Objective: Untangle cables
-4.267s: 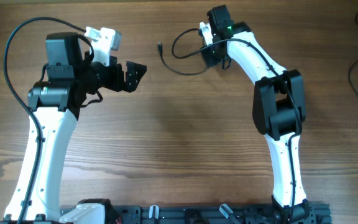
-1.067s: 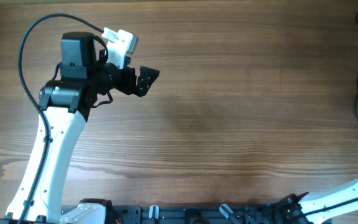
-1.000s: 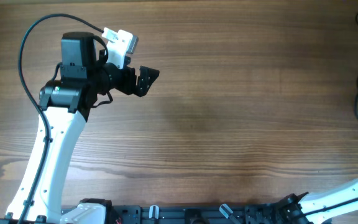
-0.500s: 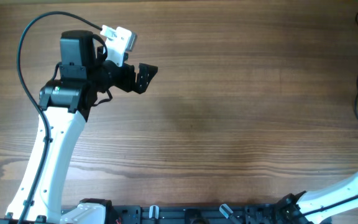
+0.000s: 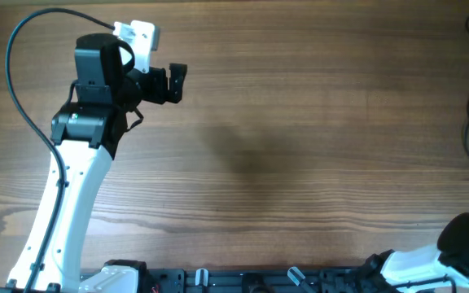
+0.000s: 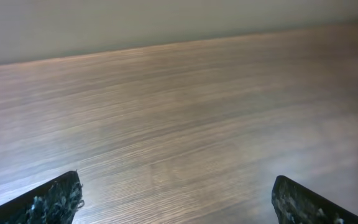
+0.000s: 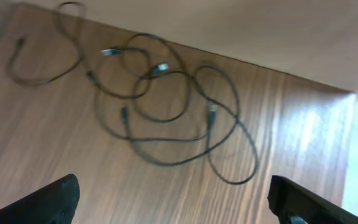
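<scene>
The left arm (image 5: pixel 67 187) rises from the near edge of the tabletop (image 5: pixel 300 122) at the far left of the overhead view and bends toward the back. The left tool (image 5: pixel 175 82) sits at its end, pointing to the right above the wood. In the left wrist view its fingers (image 6: pixel 55 200) show only as dark tips in the two bottom corners. They are spread wide with just wood grain between them, so this tool is fully open and has hold of nothing.

The cables (image 7: pixel 166 118) lie at the far right of the tabletop. From overhead only a few thin black curves (image 5: pixel 465 130) show against the right border. The right wrist view looks down on them more fully. Several thin black cords lie flat on the wood in loose loops that overlap one another, with small plug ends (image 7: pixel 213 111) here and there along them. One loop sits a little apart at the upper left. The view is blurred, so I cannot tell which cord passes over which.

The right arm (image 5: pixel 462 244) shows only in the bottom right corner of the overhead view, and its tool is out of that frame. In the right wrist view the right tool (image 7: pixel 173 186) hangs above the cables and clear of them. Its fingers (image 7: pixel 51 202) stand far apart in the bottom corners, and it grips nothing.
</scene>
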`<state>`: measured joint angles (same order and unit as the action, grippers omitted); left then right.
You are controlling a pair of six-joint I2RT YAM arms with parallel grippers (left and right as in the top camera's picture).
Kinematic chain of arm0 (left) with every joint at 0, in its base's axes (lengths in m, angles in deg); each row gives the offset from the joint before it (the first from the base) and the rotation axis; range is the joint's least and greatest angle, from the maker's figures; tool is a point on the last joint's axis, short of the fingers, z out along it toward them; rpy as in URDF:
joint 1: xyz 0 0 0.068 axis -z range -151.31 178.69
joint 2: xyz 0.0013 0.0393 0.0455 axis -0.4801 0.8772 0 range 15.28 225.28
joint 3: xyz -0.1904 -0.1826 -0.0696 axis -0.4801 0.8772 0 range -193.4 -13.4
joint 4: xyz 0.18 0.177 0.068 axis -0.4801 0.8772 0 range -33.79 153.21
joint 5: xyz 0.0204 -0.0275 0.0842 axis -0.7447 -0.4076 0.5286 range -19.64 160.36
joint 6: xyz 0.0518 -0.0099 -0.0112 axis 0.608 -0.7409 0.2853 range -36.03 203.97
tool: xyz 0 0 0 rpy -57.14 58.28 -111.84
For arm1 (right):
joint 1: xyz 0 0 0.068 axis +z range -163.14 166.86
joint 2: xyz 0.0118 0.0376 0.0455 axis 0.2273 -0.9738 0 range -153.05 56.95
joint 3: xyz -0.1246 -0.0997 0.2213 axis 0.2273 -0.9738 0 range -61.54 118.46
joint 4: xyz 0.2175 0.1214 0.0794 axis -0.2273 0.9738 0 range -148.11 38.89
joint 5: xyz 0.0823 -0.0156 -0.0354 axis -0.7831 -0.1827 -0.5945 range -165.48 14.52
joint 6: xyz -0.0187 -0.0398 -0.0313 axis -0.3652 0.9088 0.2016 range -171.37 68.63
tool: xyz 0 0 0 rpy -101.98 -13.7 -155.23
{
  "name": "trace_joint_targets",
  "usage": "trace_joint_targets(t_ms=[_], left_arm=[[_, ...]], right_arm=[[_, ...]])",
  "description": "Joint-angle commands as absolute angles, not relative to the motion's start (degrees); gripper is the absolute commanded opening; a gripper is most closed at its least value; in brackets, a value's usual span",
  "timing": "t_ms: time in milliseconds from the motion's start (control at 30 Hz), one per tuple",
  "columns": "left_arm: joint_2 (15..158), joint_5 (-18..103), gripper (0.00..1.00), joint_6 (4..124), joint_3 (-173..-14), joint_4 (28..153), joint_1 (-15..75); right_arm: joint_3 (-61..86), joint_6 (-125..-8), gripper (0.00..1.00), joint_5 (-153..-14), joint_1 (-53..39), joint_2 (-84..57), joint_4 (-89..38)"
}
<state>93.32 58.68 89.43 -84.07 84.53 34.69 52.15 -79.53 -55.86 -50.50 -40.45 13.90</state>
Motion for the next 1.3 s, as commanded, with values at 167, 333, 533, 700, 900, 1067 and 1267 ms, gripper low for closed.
trace_joint_targets(t_ms=[167,333,533,700,900,1067,1267], left_arm=[[84.2,74.1,1.00,82.0,-84.7,88.4,36.5],[83.6,81.3,1.00,81.9,-84.7,89.5,41.2],[83.6,92.3,1.00,78.7,-84.7,89.9,48.2],[83.6,97.8,1.00,75.7,-84.7,89.8,50.3],[83.6,98.6,1.00,75.9,-85.1,87.1,50.3],[84.1,95.4,1.00,77.7,-85.1,83.4,50.1],[88.0,86.9,1.00,75.9,-85.1,82.6,46.5]], right_arm=[[52.3,-71.9,1.00,-57.6,-30.0,-31.1,11.3],[52.3,-67.7,1.00,-57.7,-16.9,-30.8,9.9],[52.3,-61.9,1.00,-58.2,-5.7,-30.9,8.0],[52.3,-58.9,1.00,-66.6,-4.2,-31.8,8.4],[52.3,-58.8,1.00,-70.1,-3.3,-34.8,8.7],[52.3,-59.0,1.00,-70.1,-2.0,-39.0,7.4],[52.3,-60.0,1.00,-69.5,1.3,-43.1,3.9]])
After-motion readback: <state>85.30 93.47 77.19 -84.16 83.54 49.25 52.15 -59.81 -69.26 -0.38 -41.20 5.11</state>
